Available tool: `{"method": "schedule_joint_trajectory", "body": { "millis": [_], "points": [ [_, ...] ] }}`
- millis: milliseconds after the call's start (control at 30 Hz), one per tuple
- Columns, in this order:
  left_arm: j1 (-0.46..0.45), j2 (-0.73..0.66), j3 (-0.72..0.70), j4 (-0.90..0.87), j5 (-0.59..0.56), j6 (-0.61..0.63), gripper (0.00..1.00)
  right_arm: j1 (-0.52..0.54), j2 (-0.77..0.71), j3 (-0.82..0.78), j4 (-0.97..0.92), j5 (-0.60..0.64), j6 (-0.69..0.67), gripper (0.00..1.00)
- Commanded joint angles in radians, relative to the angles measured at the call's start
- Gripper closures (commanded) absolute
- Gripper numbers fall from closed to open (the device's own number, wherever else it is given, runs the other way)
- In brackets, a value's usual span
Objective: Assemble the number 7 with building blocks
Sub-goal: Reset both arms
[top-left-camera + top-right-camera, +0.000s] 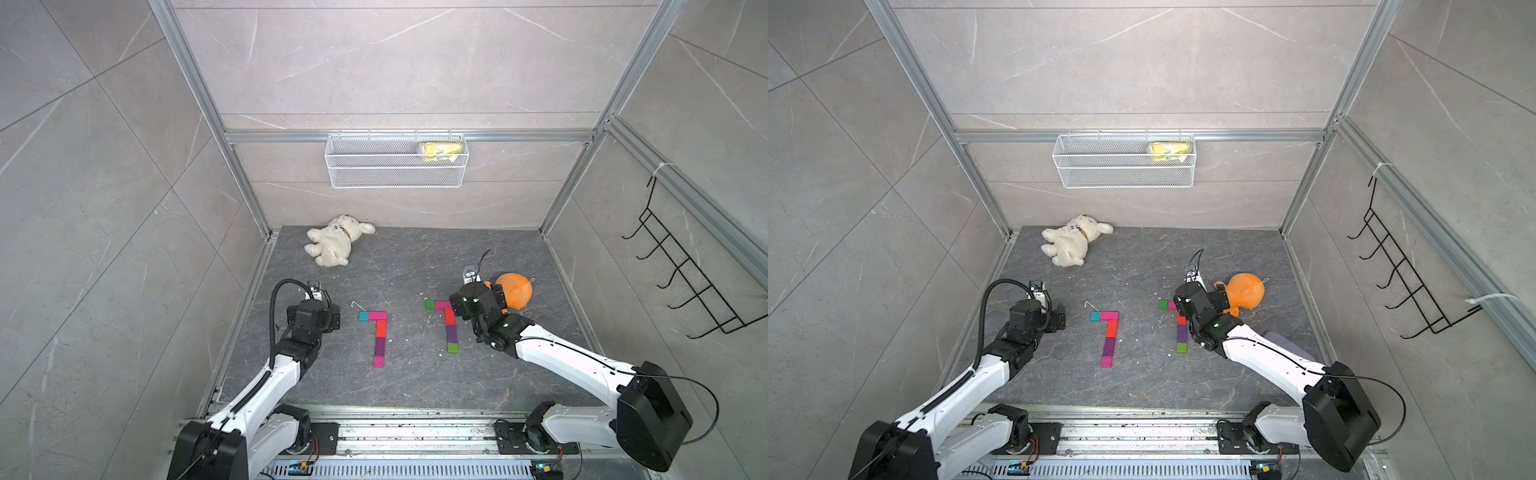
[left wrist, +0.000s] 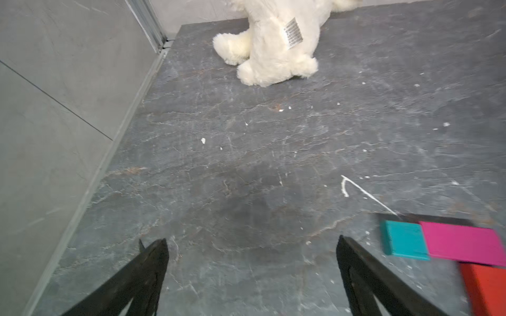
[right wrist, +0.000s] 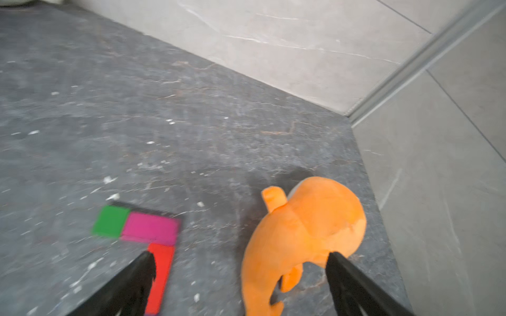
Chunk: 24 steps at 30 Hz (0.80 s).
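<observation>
Slate tabletop [image 1: 415,266] bears two finished figures (my judgement), both arms moving. Left gripper [image 2: 252,240] jaws spread, empty — teal-tipped 7 [image 2: 462,243] just outside one jaw, white plush dog [image 2: 276,46] far ahead. Right gripper [image 3: 241,254] spread too, green-tipped 7 [image 3: 150,227] at one jaw, orange plush toy [image 3: 306,227] by the other.

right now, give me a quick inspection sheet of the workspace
surface: dark stone tabletop, scattered white specks
job's things: left 7 and right 7 lie flat; right arm hides part of the right one
clutter: white plush dog, orange plush toy
grippers: left gripper open, empty; right gripper open, empty
cables: black hose on left arm, thin black cable at right arm
surroundings: white wire basket with yellow item, black hook rack
</observation>
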Motion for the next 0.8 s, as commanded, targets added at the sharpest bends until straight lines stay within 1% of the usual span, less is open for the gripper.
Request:
{"method": "schedule_joint_trajectory", "body": {
  "millis": [0, 67, 100, 200, 300, 367, 433, 567, 667, 767],
  "points": [
    [-0.001, 0.061, -0.037, 0.341, -0.089, 0.14, 0.0, -0.063, -0.004, -0.061, 0.171, -0.003, -0.033, 0.01],
    [0.001, 0.098, -0.077, 0.46, -0.072, 0.163, 0.0, -0.102, 0.005, -0.094, 0.22, -0.011, -0.027, 0.0],
    [0.002, 0.122, -0.084, 0.49, -0.078, 0.171, 0.0, -0.119, 0.01, -0.111, 0.247, -0.012, -0.024, 0.01],
    [0.005, 0.2, -0.091, 0.542, -0.082, 0.179, 0.0, -0.164, 0.008, -0.175, 0.343, -0.031, -0.018, 0.0],
    [0.005, 0.283, -0.104, 0.634, -0.075, 0.178, 0.0, -0.201, 0.011, -0.252, 0.474, -0.076, -0.029, 0.0],
    [0.007, 0.337, -0.105, 0.692, -0.094, 0.193, 0.0, -0.218, 0.018, -0.297, 0.551, -0.09, -0.036, 0.0],
    [0.009, 0.358, -0.093, 0.697, -0.091, 0.213, 0.0, -0.233, 0.021, -0.335, 0.602, -0.125, -0.042, 0.0],
    [0.026, 0.411, -0.111, 0.801, -0.096, 0.226, 0.0, -0.25, 0.037, -0.381, 0.678, -0.144, -0.049, 0.0],
    [0.05, 0.401, -0.091, 0.744, -0.079, 0.195, 0.0, -0.263, 0.049, -0.392, 0.719, -0.173, -0.056, 0.0],
    [0.082, 0.399, -0.092, 0.738, -0.073, 0.16, 0.0, -0.276, 0.074, -0.388, 0.759, -0.237, -0.078, 0.0]
  ]
}}
